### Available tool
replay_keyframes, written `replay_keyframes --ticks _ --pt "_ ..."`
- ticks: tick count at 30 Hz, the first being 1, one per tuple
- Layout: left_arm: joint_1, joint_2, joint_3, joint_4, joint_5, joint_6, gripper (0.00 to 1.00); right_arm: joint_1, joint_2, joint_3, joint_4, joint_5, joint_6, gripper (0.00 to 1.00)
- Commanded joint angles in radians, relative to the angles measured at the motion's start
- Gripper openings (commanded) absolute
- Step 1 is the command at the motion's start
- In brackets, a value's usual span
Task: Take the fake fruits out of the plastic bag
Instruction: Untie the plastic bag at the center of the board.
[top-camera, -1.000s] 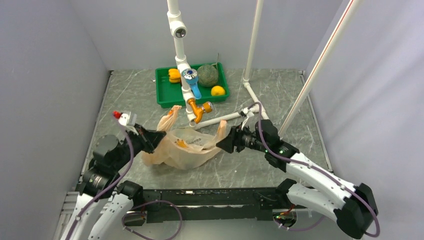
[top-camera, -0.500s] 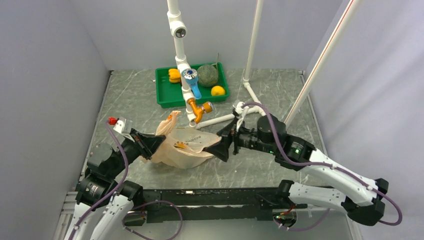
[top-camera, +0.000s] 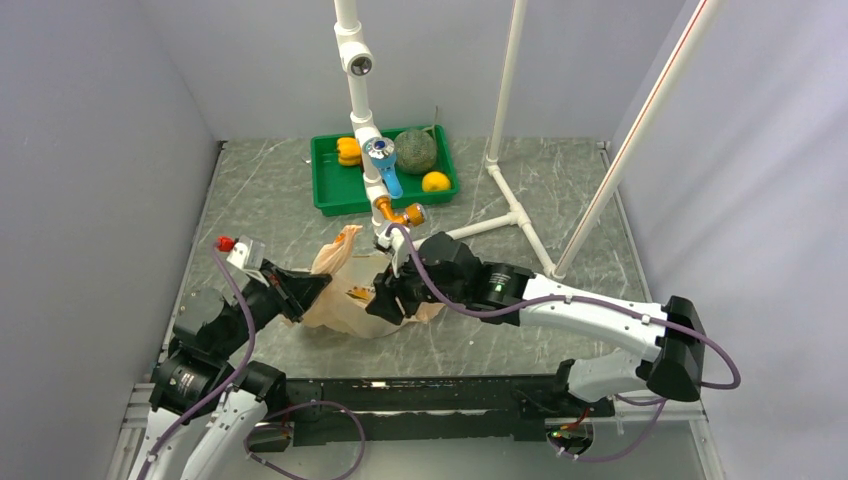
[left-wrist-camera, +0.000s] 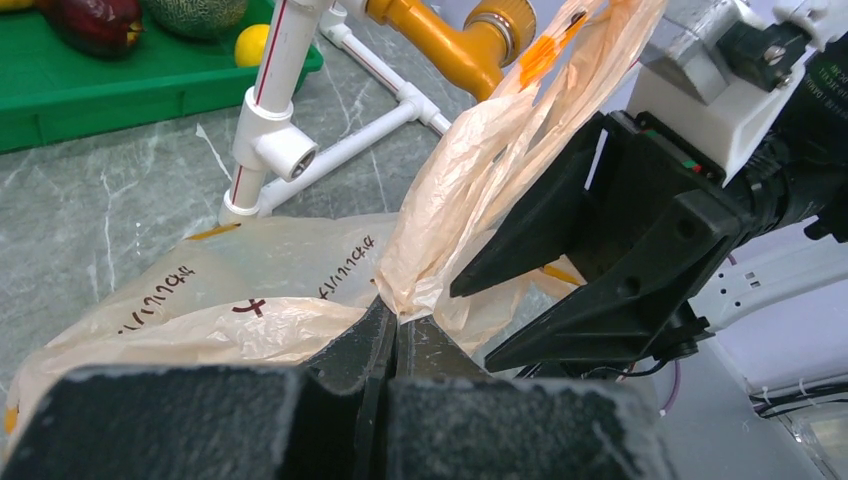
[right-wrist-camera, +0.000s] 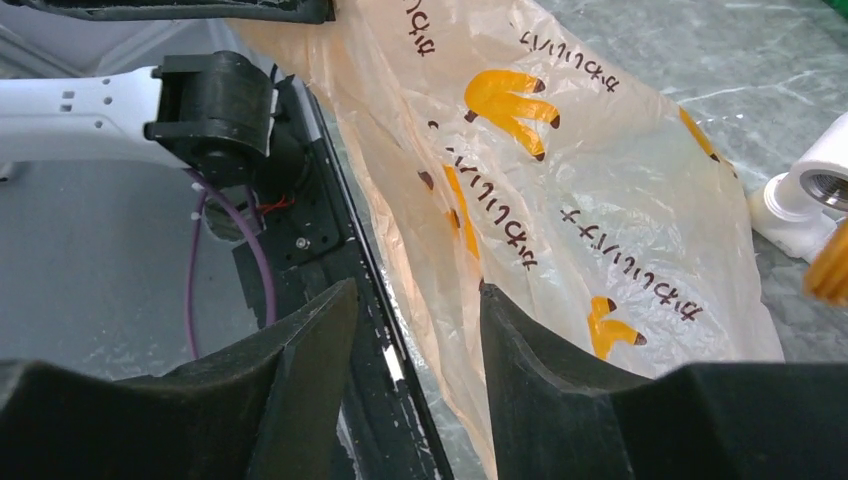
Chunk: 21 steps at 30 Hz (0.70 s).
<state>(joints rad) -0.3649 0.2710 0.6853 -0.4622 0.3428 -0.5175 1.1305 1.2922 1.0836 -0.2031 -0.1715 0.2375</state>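
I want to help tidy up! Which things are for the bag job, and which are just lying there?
For the job:
bag
left gripper, pinching the bag
right gripper, open at the bag

Just lying about:
tray
melon
pepper
pipes
tap

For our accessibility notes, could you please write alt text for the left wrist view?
The left gripper, shut, pinches a fold of the peach plastic bag at bottom centre, while the right gripper, jaws apart, sits at right beside the bag's raised handle. Behind, on the grey table, are white pipes, an orange fitting and a green tray.
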Motion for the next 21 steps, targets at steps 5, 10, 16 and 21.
replay_keyframes --ticks 5,10,16,21 --pt "0.004 -0.024 0.037 -0.011 0.044 0.010 0.00 0.022 0.029 0.023 0.088 0.141 -0.050 0.51" --pt "0.004 -0.025 0.037 -0.017 0.048 0.013 0.00 0.022 0.045 0.040 0.072 0.182 -0.084 0.49" --pt "0.004 -0.014 0.047 -0.029 0.043 0.024 0.00 0.044 0.117 0.077 0.070 0.101 -0.122 0.53" --pt "0.005 -0.012 0.056 -0.039 0.040 0.029 0.00 0.060 0.138 0.064 0.103 0.093 -0.115 0.60"
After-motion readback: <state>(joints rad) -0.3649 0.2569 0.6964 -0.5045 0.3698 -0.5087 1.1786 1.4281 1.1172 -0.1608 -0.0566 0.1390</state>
